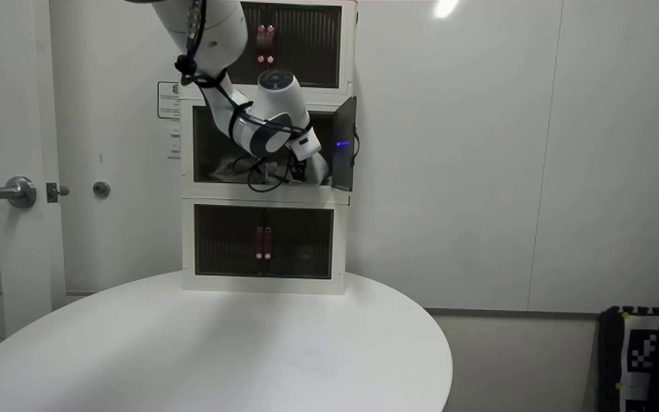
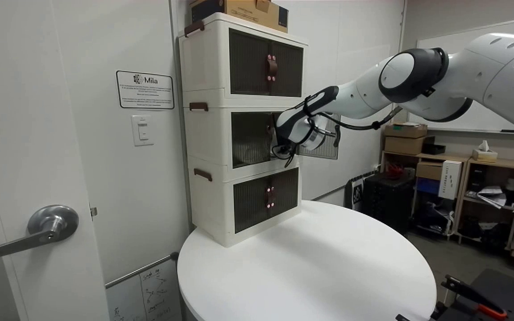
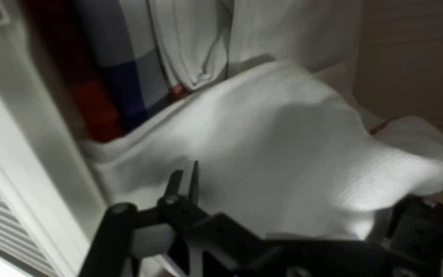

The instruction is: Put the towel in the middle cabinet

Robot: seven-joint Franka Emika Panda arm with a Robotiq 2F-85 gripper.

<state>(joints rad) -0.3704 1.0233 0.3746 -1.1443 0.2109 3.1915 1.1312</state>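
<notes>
– Where's the towel (image 3: 252, 161)?
– In the middle cabinet (image 2: 208, 133); it bulges white near the opening, and the gripper (image 3: 298, 188) is in there with it.

– Has the gripper got it?
– Its fingers (image 3: 173, 184) stand wide apart, with cloth lying between them; one tip shows plainly over the towel, the other runs in under a fold; whether they touch it I can't tell.

– What's in the way?
– One door (image 1: 344, 157) is swung outward, just beside the arm (image 1: 281, 100); its mate looks closed; past the towel, in the wrist view, lie a checked cloth (image 3: 123, 82), something orange (image 3: 94, 107) and another white cloth (image 3: 190, 42).

– And round about?
– The top cabinet (image 2: 203, 58) and bottom cabinet (image 2: 212, 200), closed in both exterior views; a box (image 2: 252, 11) on the very top; the table (image 2: 328, 267) under the stack; in an exterior view, a sign (image 2: 145, 91) and a switch (image 2: 143, 130) on the wall, a lever (image 2: 20, 244) on the room door (image 2: 29, 156), and shelves (image 2: 511, 165) well apart from it all.
</notes>
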